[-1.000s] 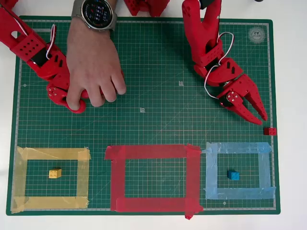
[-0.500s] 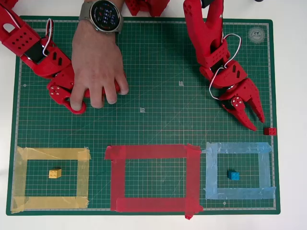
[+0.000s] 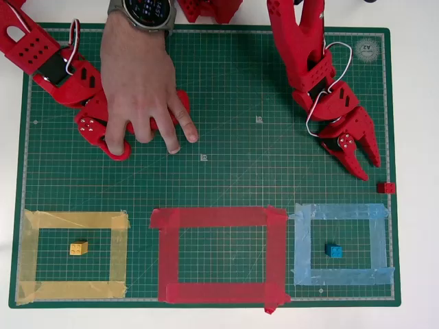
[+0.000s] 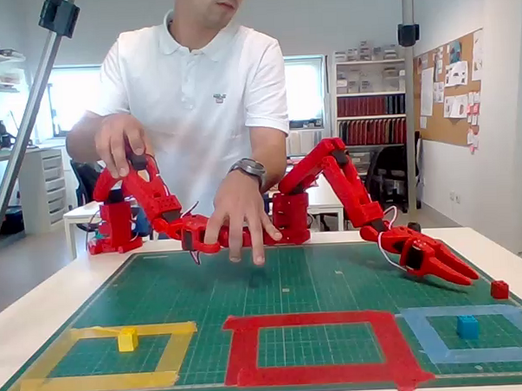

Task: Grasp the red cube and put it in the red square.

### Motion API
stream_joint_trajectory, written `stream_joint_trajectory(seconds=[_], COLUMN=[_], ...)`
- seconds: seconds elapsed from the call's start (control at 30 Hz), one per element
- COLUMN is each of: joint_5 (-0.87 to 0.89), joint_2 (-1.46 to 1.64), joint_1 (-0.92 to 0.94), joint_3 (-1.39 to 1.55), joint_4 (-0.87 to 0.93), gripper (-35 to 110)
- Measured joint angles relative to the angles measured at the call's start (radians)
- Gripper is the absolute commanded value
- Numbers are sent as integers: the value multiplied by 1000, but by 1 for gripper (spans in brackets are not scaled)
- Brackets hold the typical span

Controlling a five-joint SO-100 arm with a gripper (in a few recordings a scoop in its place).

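The red cube (image 3: 386, 187) is seen in the overhead view on the green mat (image 3: 233, 89), near its right edge, just above the top right corner of the blue square (image 3: 341, 245) and well apart from the red square (image 3: 221, 255); in the fixed view it (image 4: 499, 289) lies low at the right. The pincer (image 3: 367, 170) is held just up and left of the cube, not touching it, its fingers slightly spread and pointing down-right with nothing between them; in the fixed view it (image 4: 466, 277) is seen low over the mat. A yellow cube (image 3: 79, 248) is found inside the yellow square (image 3: 73, 257), and a blue cube (image 3: 334, 251) inside the blue square. The inside of the red square holds only mat grid.
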Motion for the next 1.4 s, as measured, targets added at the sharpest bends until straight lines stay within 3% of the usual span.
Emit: stream_joint_trajectory(seconds=[0.6,1.4], joint_5=[0,0], joint_2=[25,-166], joint_1=[-23,6], joint_3=[-49,-397], joint_4=[15,118], gripper=[20,20])
